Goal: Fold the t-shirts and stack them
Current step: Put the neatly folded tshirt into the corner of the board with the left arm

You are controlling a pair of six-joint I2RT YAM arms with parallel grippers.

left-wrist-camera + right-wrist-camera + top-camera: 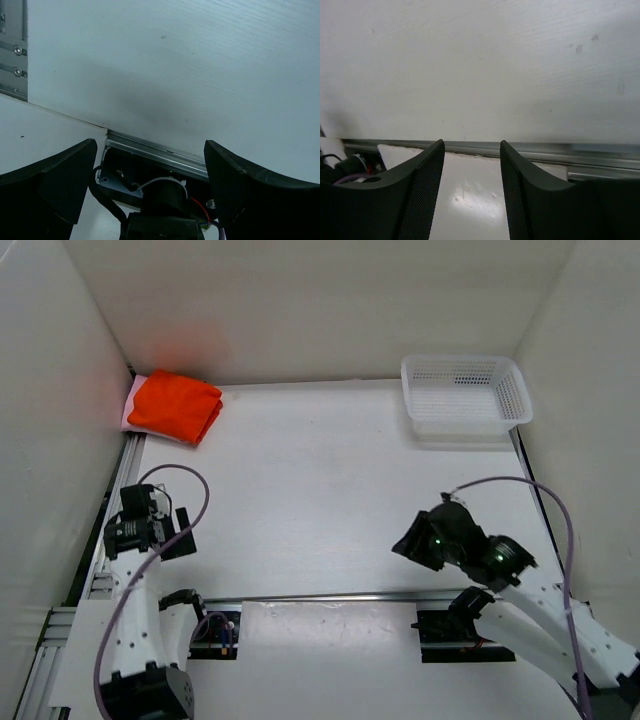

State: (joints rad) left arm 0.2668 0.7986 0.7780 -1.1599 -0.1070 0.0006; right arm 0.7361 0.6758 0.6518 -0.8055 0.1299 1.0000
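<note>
Sitting folded in the far-left corner of the table [320,490], the orange-red t-shirt [175,406] is a compact, slightly rumpled bundle, close against the side wall [60,390]. It lies on top of the light pink t-shirt [130,405], of which only a thin strip shows along the bundle's left edge. No third shirt can be made out from any view. Well apart from this pile, in the far-right corner, stands the white mesh basket [519,392]. Nearer to me, both arms are drawn back towards their bases. The left gripper [150,145] hangs low over the near-left part of the table with its fingers [65,175] spread wide, nothing between them; its wrist camera looks down on bare white surface, the metal rail [160,152] and the arm's own base mount [160,200]. The right gripper [471,145] hovers over the near-right part, its fingers [420,190] parted by a narrower gap, also holding nothing, with the same rail crossing just beyond the tips.
</note>
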